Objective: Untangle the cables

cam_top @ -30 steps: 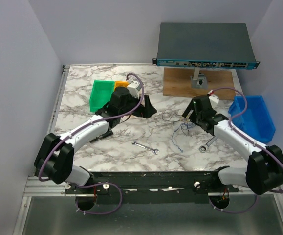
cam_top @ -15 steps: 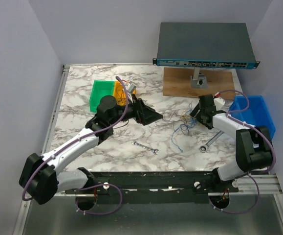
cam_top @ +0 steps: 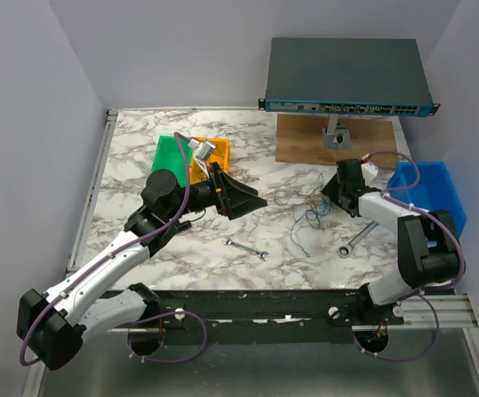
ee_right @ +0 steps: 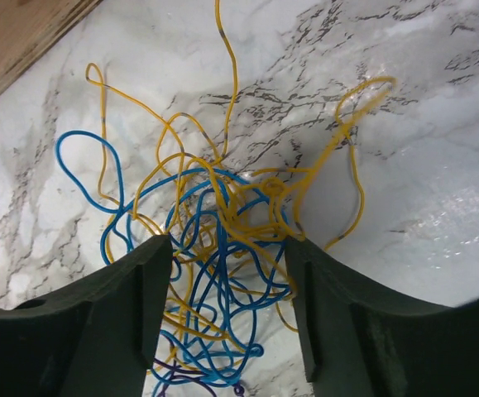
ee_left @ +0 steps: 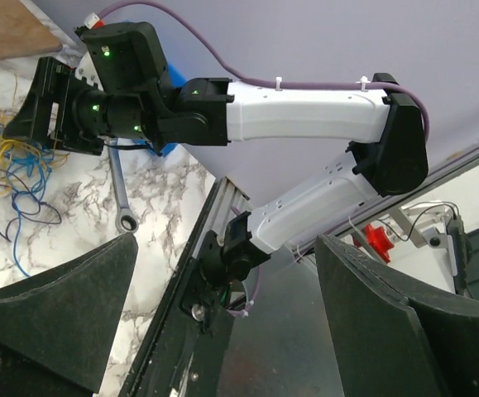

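Observation:
The cables (cam_top: pixel 305 208) lie in a tangle of thin blue, yellow and dark wires on the marble table right of centre. In the right wrist view the knot of cables (ee_right: pixel 222 248) sits between my open fingers, on the table, with yellow loops spreading outward. My right gripper (cam_top: pixel 330 194) is open just right of the tangle, low over it. My left gripper (cam_top: pixel 251 197) is open and empty, raised above the table left of the tangle and tipped sideways. In the left wrist view the cables (ee_left: pixel 7 165) show at the far left.
A silver wrench (cam_top: pixel 247 248) lies at the front centre, another (cam_top: pixel 353 241) by the right arm. Green (cam_top: pixel 166 157) and orange (cam_top: pixel 210 157) bins stand at the back left, a blue bin (cam_top: pixel 433 198) at the right. A wooden board (cam_top: pixel 305 141) bears a network switch (cam_top: pixel 347 74).
My left arm has swung up and rolled, its gripper now raised and pointing right toward the tangle. My right gripper has reached in over the cables and stayed there.

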{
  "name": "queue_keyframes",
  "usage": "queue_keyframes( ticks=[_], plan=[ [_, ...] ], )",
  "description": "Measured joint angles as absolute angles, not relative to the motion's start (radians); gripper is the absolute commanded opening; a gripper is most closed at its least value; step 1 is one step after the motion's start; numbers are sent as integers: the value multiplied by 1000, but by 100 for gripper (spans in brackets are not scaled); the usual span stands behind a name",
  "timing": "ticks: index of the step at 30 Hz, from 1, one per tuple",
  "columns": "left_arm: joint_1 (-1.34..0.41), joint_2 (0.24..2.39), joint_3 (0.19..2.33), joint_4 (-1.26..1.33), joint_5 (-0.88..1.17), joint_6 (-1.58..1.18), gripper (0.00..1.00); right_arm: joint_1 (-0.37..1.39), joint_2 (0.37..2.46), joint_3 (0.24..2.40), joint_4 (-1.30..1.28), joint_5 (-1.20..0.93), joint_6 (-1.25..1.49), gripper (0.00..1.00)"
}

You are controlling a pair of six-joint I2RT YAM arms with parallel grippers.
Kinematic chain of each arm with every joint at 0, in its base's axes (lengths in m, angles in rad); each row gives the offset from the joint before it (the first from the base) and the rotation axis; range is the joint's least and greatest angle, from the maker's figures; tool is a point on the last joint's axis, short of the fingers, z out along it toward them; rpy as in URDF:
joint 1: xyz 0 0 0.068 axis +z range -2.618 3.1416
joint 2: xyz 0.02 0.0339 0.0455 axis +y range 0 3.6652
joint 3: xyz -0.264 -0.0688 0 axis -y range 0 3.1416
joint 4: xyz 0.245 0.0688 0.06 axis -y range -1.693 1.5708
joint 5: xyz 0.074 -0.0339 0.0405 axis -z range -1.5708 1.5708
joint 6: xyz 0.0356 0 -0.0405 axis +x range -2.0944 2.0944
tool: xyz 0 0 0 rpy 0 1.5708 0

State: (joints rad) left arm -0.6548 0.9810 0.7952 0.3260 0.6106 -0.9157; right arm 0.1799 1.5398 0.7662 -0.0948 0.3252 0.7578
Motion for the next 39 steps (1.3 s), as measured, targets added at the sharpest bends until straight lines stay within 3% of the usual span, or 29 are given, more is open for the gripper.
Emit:
queue_keyframes(
  ticks=[3, 7, 21, 23, 24, 25, 28, 29, 35, 39],
  plan=[
    [-655, 988, 793, 323, 621, -922, 92, 180, 1540, 757, -82, 315, 758, 37],
    [-655, 994, 794, 326, 626, -928, 92, 180, 1540, 741, -63, 289, 756, 2],
    [-657, 989, 785, 326, 640, -926, 93, 286, 1525, 694, 31, 54, 749, 1],
    [-657, 989, 785, 301, 634, -905, 93, 345, 1518, 694, 36, 19, 751, 3],
    [-657, 991, 785, 284, 624, -886, 93, 369, 1511, 694, 36, 1, 752, 9],
    [-657, 994, 785, 265, 609, -866, 93, 389, 1505, 694, 36, -15, 754, 17],
    [-657, 1031, 792, 192, 553, -779, 93, 420, 1465, 694, 27, -54, 759, 52],
    [-657, 1064, 795, 164, 524, -741, 93, 419, 1448, 694, 19, -53, 762, 58],
    [-656, 1246, 796, 59, 391, -599, 91, 417, 1327, 697, -10, 27, 731, 62],
    [-657, 1359, 838, 23, 354, -553, 89, 417, 1377, 719, -8, 44, 708, 60]
  ],
)
